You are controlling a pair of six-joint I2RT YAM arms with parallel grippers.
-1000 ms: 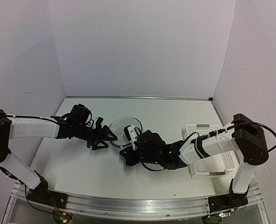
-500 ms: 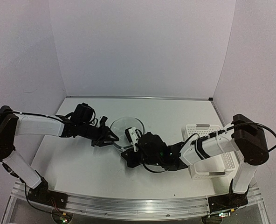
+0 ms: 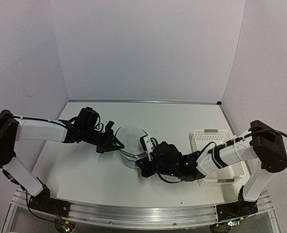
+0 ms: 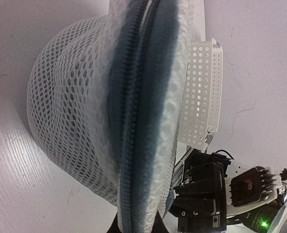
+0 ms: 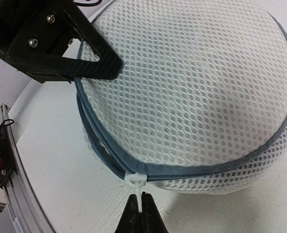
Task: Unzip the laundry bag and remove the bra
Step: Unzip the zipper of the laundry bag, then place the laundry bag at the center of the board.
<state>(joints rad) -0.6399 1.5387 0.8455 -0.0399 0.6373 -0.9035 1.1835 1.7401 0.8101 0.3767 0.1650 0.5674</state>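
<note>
The laundry bag, a white mesh cylinder with a grey-blue zipper band, stands on the table between both arms. My left gripper is shut on the bag's left rim; in the left wrist view the zipper band runs down between its fingertips. My right gripper is shut on the white zipper pull, just below the slider at the bag's near rim. A short gap shows in the zipper left of the slider. The bra is hidden.
A white perforated plastic basket sits right of the bag, under the right arm; the left wrist view has it behind the bag. The left gripper's black finger presses the bag's left rim. Bare white table surrounds the bag.
My left gripper moved in to the bag and closed on its rim. My right gripper, still shut on the zipper pull, shifted right and toward the near edge.
</note>
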